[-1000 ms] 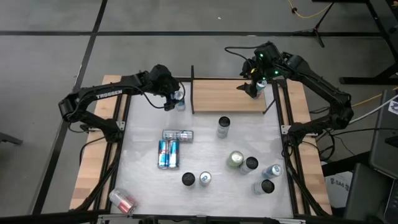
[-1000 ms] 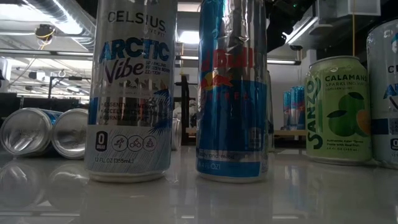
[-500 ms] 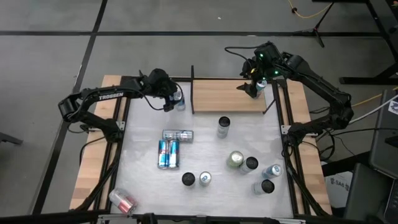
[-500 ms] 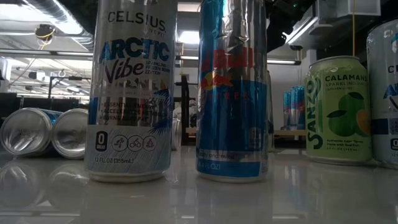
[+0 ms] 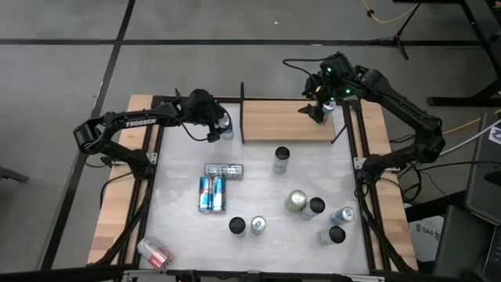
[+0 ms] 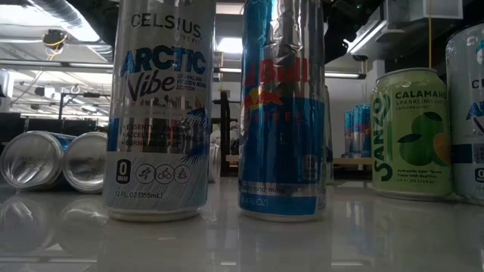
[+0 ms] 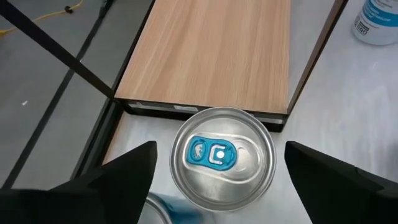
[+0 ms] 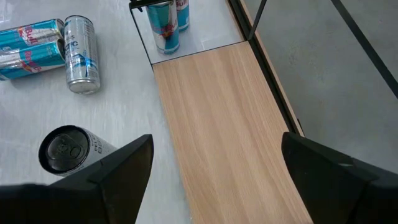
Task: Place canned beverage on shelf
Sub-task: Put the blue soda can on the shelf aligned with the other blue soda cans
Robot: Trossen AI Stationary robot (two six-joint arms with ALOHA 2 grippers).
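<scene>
Can (image 5: 226,125) with a silver top and blue tab stands upright on the white desk (image 5: 258,180) in the upper left of the overhead frame, just beside the left end of the shelf (image 5: 286,119). Left end effector (image 5: 217,127) is at this can, fingers spread wide on either side of it; in the left wrist view the fingers (image 7: 118,177) stand apart from the can (image 7: 222,157), not gripping it. Shelf is a light-brown board with thin black uprights, at the upper middle of the overhead frame, with a can standing at the right end of its board. Right end effector (image 5: 318,110) hovers over the shelf's right end, fingers wide open and holding nothing. More cans, some upright and some lying down, are scattered across the lower half of the desk.
</scene>
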